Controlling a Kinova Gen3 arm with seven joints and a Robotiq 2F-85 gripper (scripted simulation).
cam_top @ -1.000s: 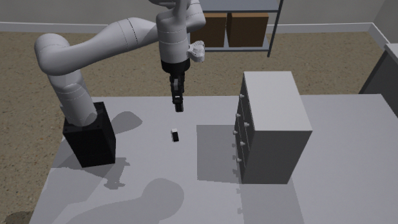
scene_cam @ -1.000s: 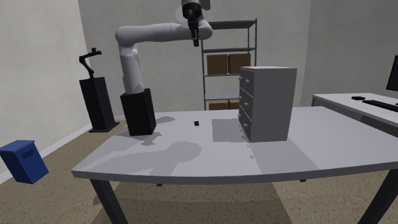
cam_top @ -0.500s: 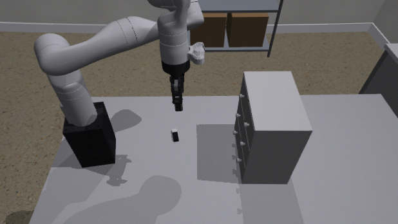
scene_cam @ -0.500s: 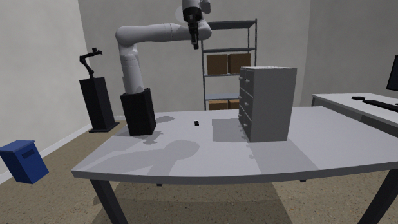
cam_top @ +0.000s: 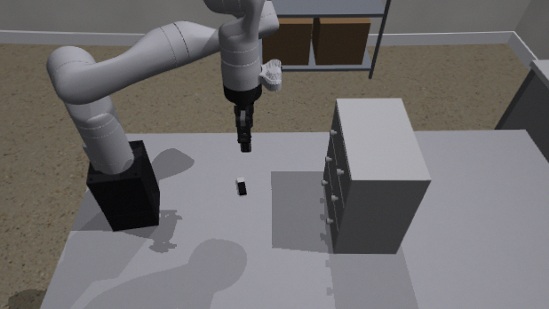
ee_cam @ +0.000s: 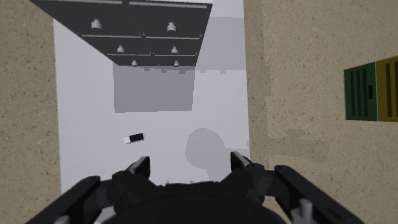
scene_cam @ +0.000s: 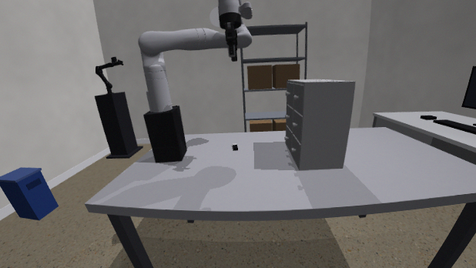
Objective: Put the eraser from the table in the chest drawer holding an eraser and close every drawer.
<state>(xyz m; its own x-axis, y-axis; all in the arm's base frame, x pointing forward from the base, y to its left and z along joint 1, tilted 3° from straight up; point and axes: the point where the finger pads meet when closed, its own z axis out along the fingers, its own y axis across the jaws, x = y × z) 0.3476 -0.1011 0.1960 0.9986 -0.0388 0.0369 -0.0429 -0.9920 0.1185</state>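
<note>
Looking from the left, I see the arm's black base (cam_top: 133,200) (scene_cam: 165,136) standing on the table (cam_top: 249,284) (scene_cam: 246,213) (ee_cam: 85,165), with the pale arm (cam_top: 133,67) (scene_cam: 185,39) reaching out from it. Next along comes the eraser (cam_top: 242,186) (scene_cam: 235,147) (ee_cam: 134,138), black with a white end, lying on the tabletop between the base and the chest, apart from both. The gripper (cam_top: 245,148) (scene_cam: 234,58) (ee_cam: 190,162) hangs well above the table, its fingers spread wide with nothing between them. Farther right stands the small chest (cam_top: 377,142) (scene_cam: 325,123) (ee_cam: 160,47), upright, its front toward the arm's side, six knobbed drawers in two columns of three. All of them look pushed in, so I can't tell which one hides the other eraser. By my reckoning the whole job is still to do: find the right drawer, bring the loose eraser to it, let it drop in, and push everything home. Opening a drawer to look seems a sensible first move, and I'd want it drawn gently, well short of half its length, since a tray with no stop could droop or come out, and a hard tug might shift the chest.

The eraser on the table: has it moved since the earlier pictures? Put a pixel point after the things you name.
No. In the top view, the eraser (cam_top: 242,186) (scene_cam: 235,147) (ee_cam: 134,137) keeps its place relative to the chest (cam_top: 377,142) (scene_cam: 327,123) (ee_cam: 165,12).
</note>
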